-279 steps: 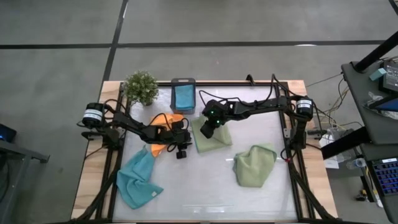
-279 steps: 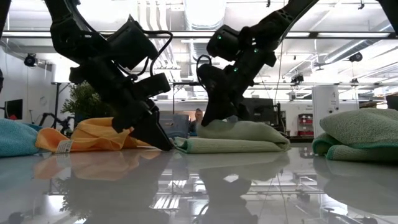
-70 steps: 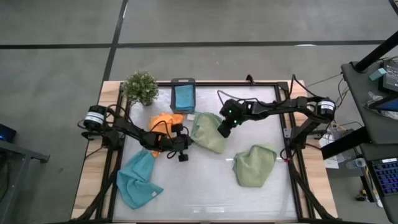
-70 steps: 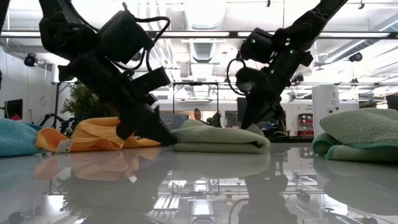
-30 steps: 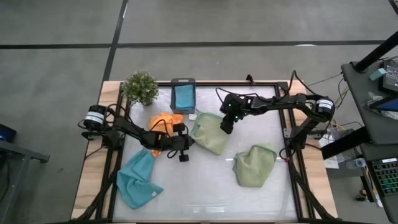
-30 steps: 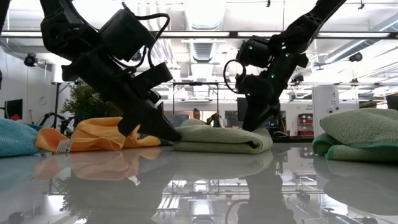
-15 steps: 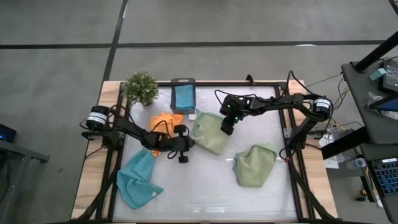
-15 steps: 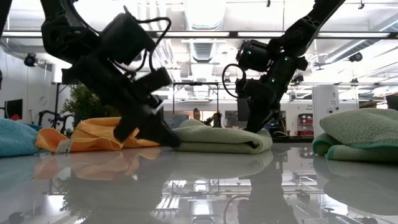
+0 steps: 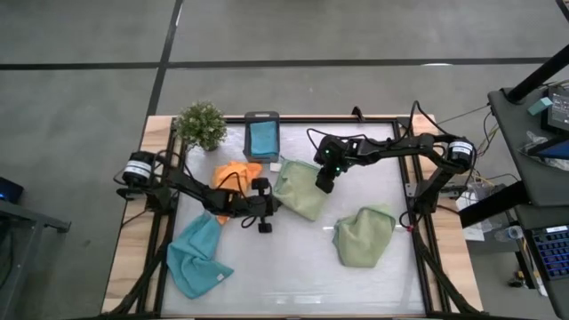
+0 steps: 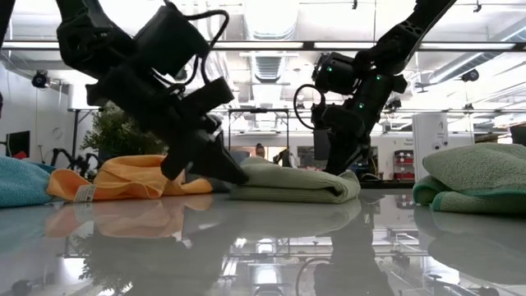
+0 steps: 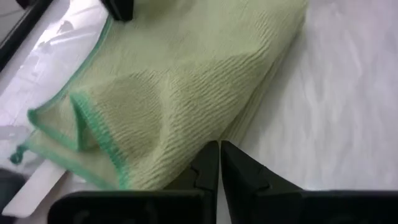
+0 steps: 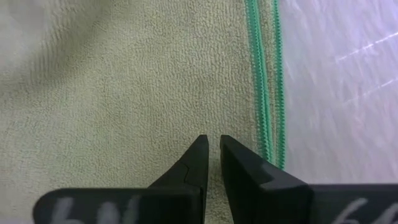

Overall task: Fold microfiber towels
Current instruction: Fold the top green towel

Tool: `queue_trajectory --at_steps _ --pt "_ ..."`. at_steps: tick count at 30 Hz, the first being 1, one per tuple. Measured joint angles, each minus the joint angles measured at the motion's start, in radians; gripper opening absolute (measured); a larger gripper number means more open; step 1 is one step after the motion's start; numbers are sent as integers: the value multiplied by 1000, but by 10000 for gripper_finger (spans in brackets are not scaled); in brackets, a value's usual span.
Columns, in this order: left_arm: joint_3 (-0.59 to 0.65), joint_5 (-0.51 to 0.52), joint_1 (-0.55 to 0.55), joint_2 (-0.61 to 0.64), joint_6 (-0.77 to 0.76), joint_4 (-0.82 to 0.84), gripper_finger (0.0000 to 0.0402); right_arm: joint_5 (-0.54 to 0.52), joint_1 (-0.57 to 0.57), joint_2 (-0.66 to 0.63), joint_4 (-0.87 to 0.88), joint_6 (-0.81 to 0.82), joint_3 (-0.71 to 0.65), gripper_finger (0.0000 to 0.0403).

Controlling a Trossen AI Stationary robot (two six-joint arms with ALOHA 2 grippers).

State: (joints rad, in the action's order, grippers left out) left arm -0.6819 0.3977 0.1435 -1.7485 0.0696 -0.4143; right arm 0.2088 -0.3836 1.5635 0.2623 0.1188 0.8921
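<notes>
Sage-green towel (image 9: 299, 189) pinned mid-fold: left tool (image 9: 267, 206) shut against its edge, right tool (image 9: 324, 184) narrowed on its top, seemingly flattening.

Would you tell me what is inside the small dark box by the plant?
A light blue towel lies in the dark box and fills it. Anything beneath that cloth is covered.
</notes>
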Motion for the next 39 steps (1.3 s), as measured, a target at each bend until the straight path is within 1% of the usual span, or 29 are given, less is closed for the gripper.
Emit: queue_trajectory --at_steps 16,25,30,35,39 --pt "1 3 -26 -35 -3 -24 4 0 8 -8 -4 1 0 34" --pt "1 3 -26 -32 -3 -23 4 -1 8 -4 38 -23 0 33" --pt "0 0 -22 -13 -3 -20 4 -1 8 -6 41 -34 0 11" --pt "2 -4 -20 0 -4 14 4 0 8 -6 47 -34 6 9" --pt "3 -32 -19 1 -10 14 4 0 5 -12 47 -22 6 9"
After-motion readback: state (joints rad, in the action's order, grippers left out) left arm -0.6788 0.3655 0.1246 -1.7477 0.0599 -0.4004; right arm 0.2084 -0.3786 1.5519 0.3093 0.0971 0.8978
